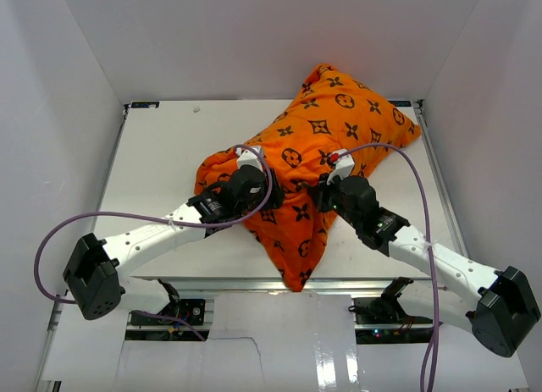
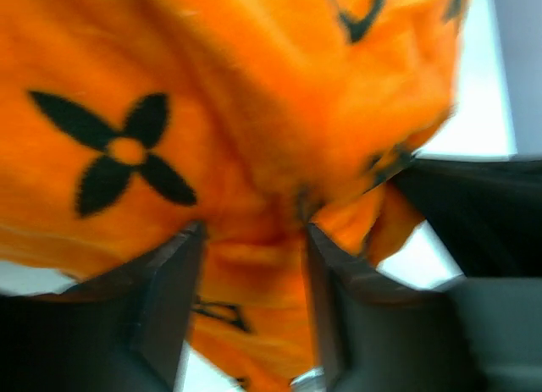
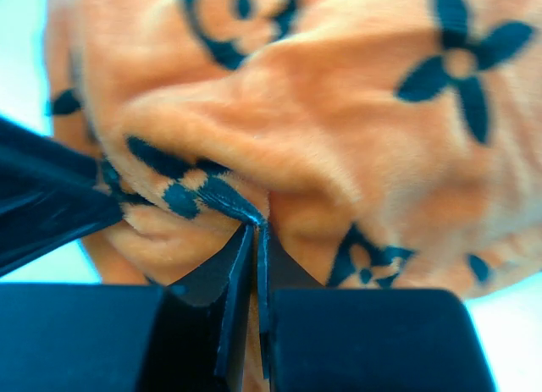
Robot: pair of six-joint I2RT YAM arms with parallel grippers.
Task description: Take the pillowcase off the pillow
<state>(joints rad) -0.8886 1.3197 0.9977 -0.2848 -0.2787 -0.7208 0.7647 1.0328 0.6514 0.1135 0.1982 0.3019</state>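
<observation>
Judging by how the cloth lay, the step in hand was gathering slack at the middle of the pillowcase [image 1: 334,125] so that it could be drawn off. The cover lay on the tabletop [image 1: 161,146] from the centre out toward 1 o'clock, plump there, with a flatter, pointed tail running to 6 o'clock. The pillow was wholly hidden inside, with no white showing. The left arm [image 1: 144,233] reached in from 8 o'clock and the right arm [image 1: 440,256] from 4 o'clock, and they met side by side on the cover's near flank. The right jaws were clenched, with a thin ridge of orange cloth nipped between their tips. The left jaws stood parted with a wad of cloth filling the gap. Whether they pressed it or only straddled it could not be told from the blurred wrist view.

Doing this well would likely have meant the left jaws closing firmly on the cover alone, not the stuffing beneath, before any pull. One side could then have pinned the bulk toward 1 o'clock while the other drew cloth toward 6 o'clock. The slack tail hinted that the opening lay there, though no opening showed. So thin a pinch as the right one risked slipping under load, so a slow, low pull seemed wisest.
</observation>
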